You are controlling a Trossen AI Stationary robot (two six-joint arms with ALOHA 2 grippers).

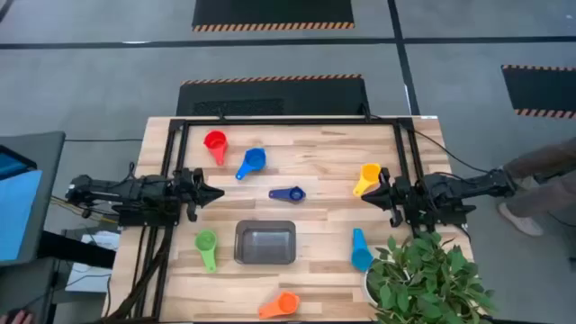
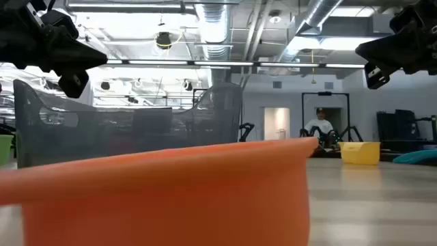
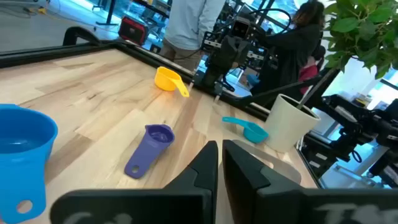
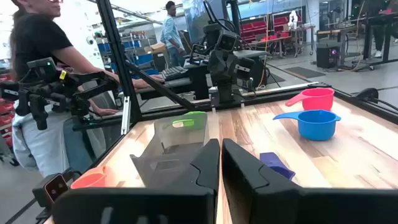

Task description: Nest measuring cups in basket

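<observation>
- Pale wooden table point(image 1: 315, 157) filled the work area, with a potted plant point(image 1: 423, 279) at the corner just beside the right gripper point(image 1: 371, 193).
- Both arms waited at opposite edges, facing each other across the spread; neither had anything in its fingers, so nesting had seemingly not begun.
- Left gripper point(image 1: 216, 192) had its fingers pressed together, empty, and the right gripper's were nearly touching, empty too.
- Basket point(image 1: 265, 242) sat between the two grippers, offset toward the plant's edge of the table, empty, likely central so either arm could reach it.
- Cups lay scattered around it: red cup point(image 1: 215, 142), blue cup point(image 1: 253, 162) and green cup point(image 1: 206, 245) nearer the left gripper; dark blue cup point(image 1: 288, 193) between both.
- Yellow cup point(image 1: 367, 177) lay just beside the right gripper, light blue cup point(image 1: 360, 251) near it, orange cup point(image 1: 282, 305) well apart from both.
</observation>
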